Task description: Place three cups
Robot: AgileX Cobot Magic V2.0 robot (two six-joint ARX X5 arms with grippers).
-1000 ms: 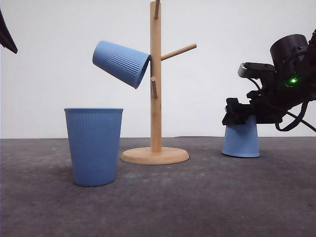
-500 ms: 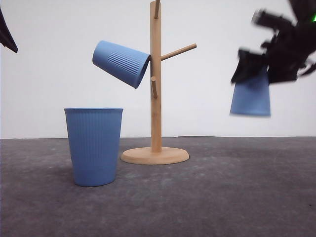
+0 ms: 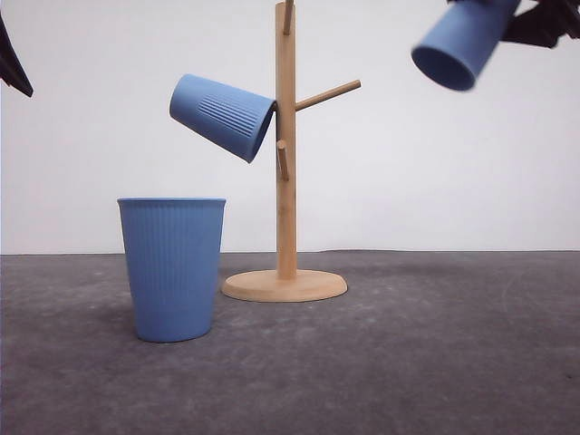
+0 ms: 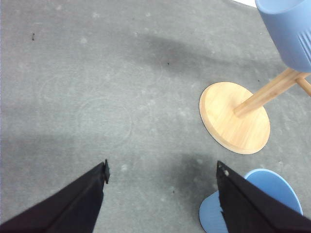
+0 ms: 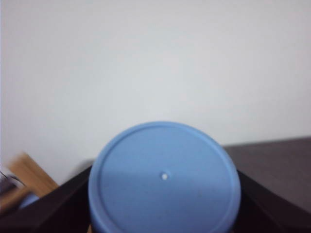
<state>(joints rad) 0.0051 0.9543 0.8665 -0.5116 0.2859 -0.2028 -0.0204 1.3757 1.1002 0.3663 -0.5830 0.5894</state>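
While right gripper clamps carried cup by base end, high right of peg stand, mouth tilted down-left: light, stiff, ribbed plastic, likely slick; wall near base is best hold. Hung cup on left peg. Upright cup on table, near base. Upper right peg free; post is obstacle. Left gripper wide, empty.

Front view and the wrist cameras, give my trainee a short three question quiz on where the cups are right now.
1. True or false: a cup already hangs on the wooden peg stand.
2. Which arm holds the raised cup: A left, B right?
3. Fill in: the cup on the table stands ____ with its opening up.

Key: 1 true, the hung cup sits tilted on a peg left of the post. 2 B, the right gripper has its jaws shut on it. 3 upright.
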